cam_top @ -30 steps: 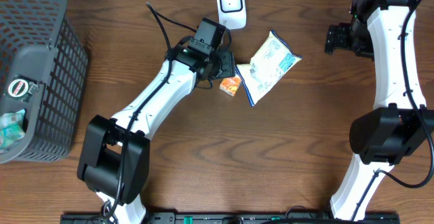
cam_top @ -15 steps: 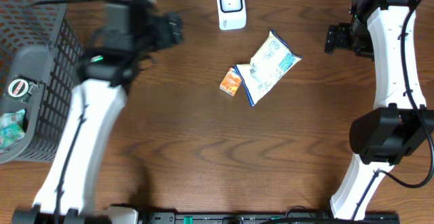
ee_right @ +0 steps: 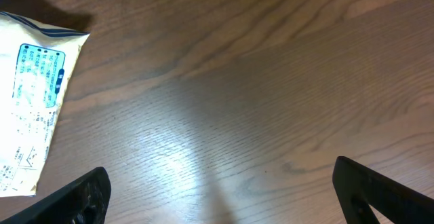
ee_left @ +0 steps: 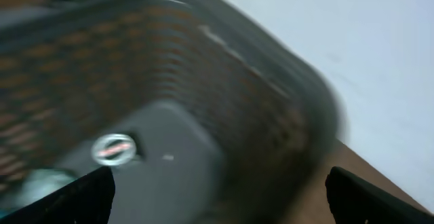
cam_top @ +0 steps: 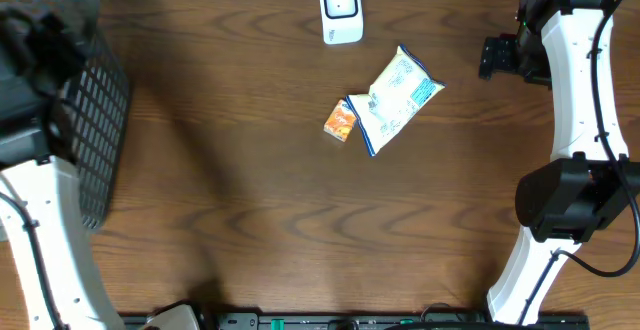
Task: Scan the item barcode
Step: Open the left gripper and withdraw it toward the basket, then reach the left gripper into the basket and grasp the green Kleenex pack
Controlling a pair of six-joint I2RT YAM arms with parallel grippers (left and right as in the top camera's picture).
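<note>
Over the grey plastic mesh basket [cam_top: 95, 120], your left jaws stand wide apart, empty; right jaws also apart above the brown wooden worktop [ee_right: 271, 81]. Small orange box [cam_top: 341, 123] lies touching the white-and-blue snack packet [cam_top: 396, 98], near the white scanner [cam_top: 340, 10]. Risk: grabbing one drags the other.

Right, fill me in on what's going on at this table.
Nothing is being held right now. The left gripper hangs open over the grey basket at the left end of the table. The right gripper is open too, above bare wood beside the white snack packet. That packet and a small orange box lie mid-table, just below the white scanner at the far edge.
</note>
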